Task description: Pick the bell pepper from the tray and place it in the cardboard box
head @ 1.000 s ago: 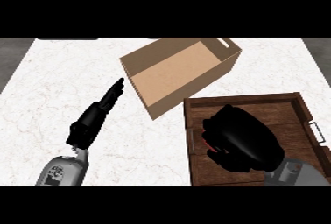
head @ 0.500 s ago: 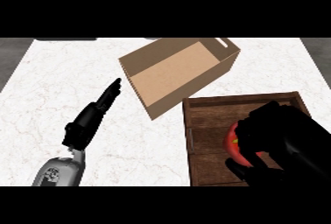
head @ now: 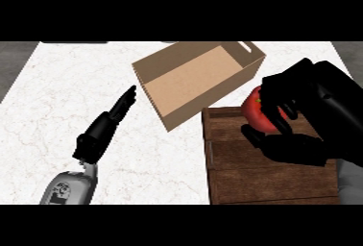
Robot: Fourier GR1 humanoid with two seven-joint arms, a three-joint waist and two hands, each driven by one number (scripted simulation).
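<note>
A red bell pepper (head: 257,111) hangs above the far edge of the dark wooden tray (head: 248,173), with my right hand (head: 305,120) curled round it from the right and hiding most of it. The open cardboard box (head: 195,79) lies tilted just left of and beyond the pepper, its brown inside facing me. My left hand (head: 106,127) stretches flat over the marble counter, left of the box, fingers straight and holding nothing.
White marble counter (head: 64,86) spreads to the left and behind the box. The tray takes up the lower right, its slatted floor bare. A dark strip runs along the counter's far edge.
My right hand has lifted the pepper out of the tray and carried it up and away, toward the box. The left hand has stayed in place.
</note>
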